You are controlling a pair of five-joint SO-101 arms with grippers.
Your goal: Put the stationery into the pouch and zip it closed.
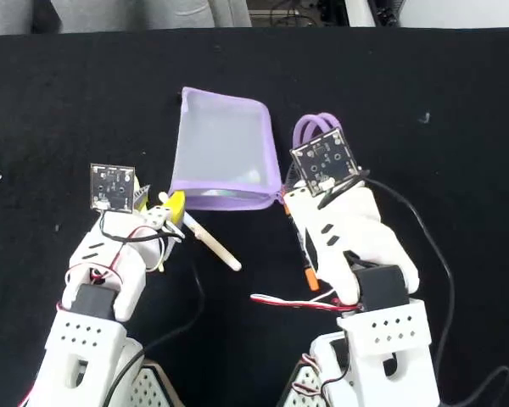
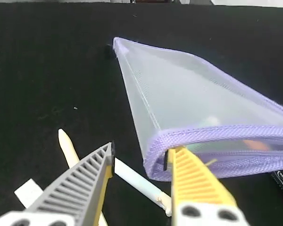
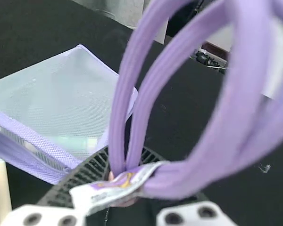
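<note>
Two hands are sitting at the pouch [image 1: 220, 148], which is lying unzipped on the black surface [image 1: 68, 102]. My left hand [image 2: 141, 151] is gaping wide at one corner of the pouch's mouth, gripping nothing, a white pen [image 2: 134, 179] lying just beside it. My right hand [image 3: 127, 181] is pinching the pouch's purple loop [image 3: 132, 94] at the opposite corner.

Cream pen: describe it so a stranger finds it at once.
On the black table, find the purple-edged mesh pouch. Off its open edge, toward the arms, lies the cream pen, slanted, pale and bare, unlike the dark orange-tipped pen under the right arm.
</note>
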